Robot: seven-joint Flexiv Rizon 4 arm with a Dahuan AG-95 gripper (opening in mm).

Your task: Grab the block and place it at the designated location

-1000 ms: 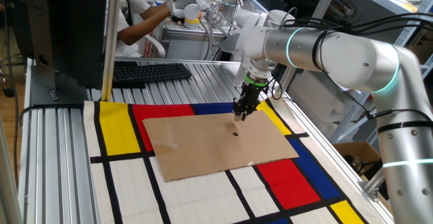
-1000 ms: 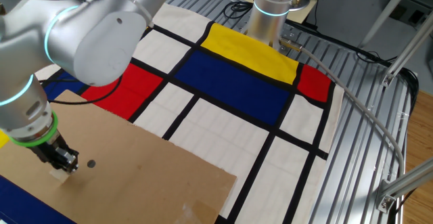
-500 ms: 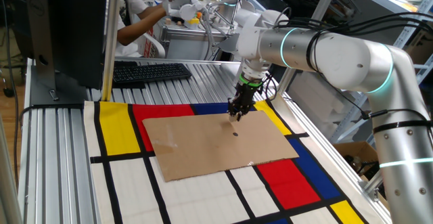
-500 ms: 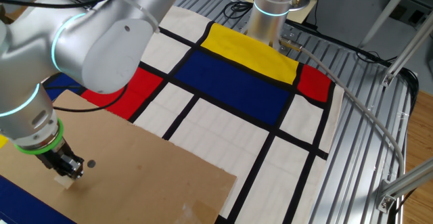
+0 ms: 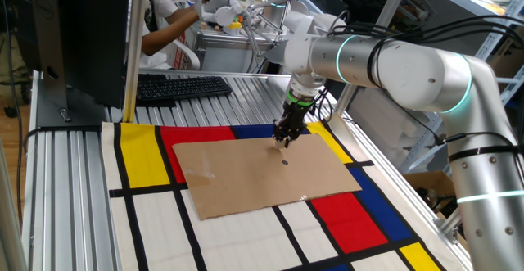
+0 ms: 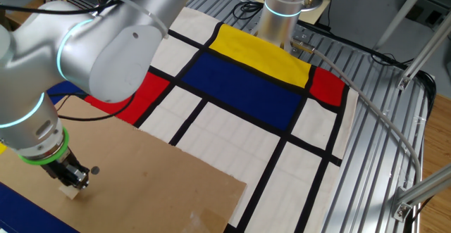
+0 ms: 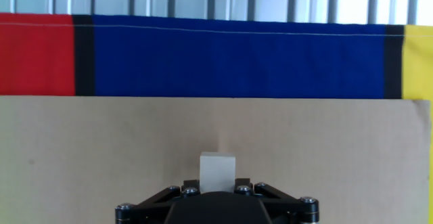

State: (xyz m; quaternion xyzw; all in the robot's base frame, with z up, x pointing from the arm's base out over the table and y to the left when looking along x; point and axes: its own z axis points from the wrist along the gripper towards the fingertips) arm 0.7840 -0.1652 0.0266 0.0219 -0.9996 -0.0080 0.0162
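Brown cardboard sheet covered my worktop; the fingers pinched the tiny pale wooden cube near its twelve-o'clock edge. I feared the shallow grip might slip.

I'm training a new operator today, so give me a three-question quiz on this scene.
1. True or false: the block sits at the claw tips, over the cardboard sheet.
2. Which colour of the cloth lies just beyond the cardboard's edge ahead of the claw in the hand view? A red, B blue, C white.
3. Fill in: a small dark ___ is marked on the cardboard beside the claw.

Key: 1 true; 2 B; 3 dot.
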